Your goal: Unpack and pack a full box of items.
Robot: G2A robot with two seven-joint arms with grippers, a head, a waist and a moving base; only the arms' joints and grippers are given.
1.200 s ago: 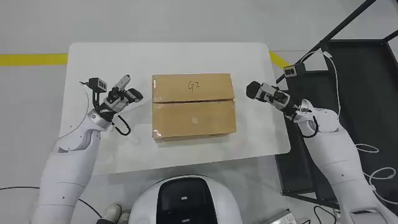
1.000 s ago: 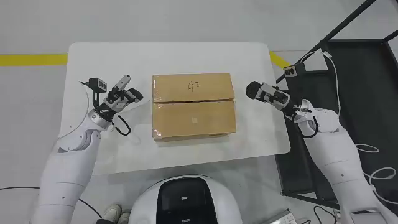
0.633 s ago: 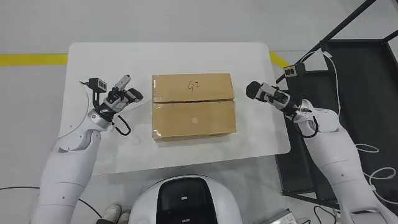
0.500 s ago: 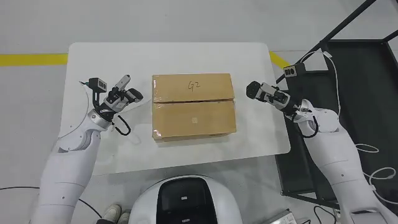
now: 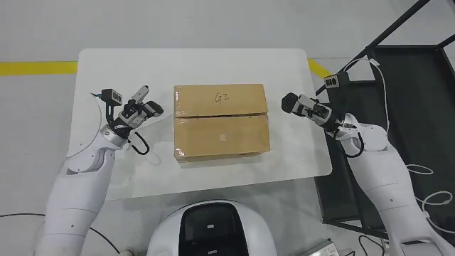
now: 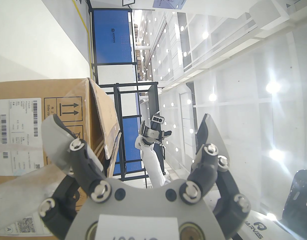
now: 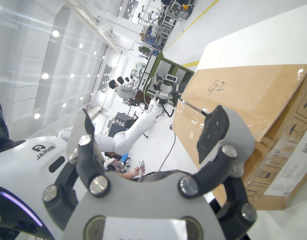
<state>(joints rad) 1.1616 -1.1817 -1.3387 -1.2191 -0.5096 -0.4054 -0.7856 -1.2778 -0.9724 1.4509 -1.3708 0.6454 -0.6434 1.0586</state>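
The white table [image 5: 99, 78] carries the cardboard box [image 5: 221, 122] at its middle, flaps shut under clear tape. My left gripper [image 5: 147, 99] hangs just beside the box's left end, fingers spread and empty. My right gripper [image 5: 289, 104] sits near the box's right end, likewise spread.

No change logged. Left claw [image 5: 147, 99], right claw [image 5: 288, 103] and box [image 5: 221, 122] match their earlier positions and poses exactly; nothing on the worktop [image 5: 128, 67] shifts over the interval.
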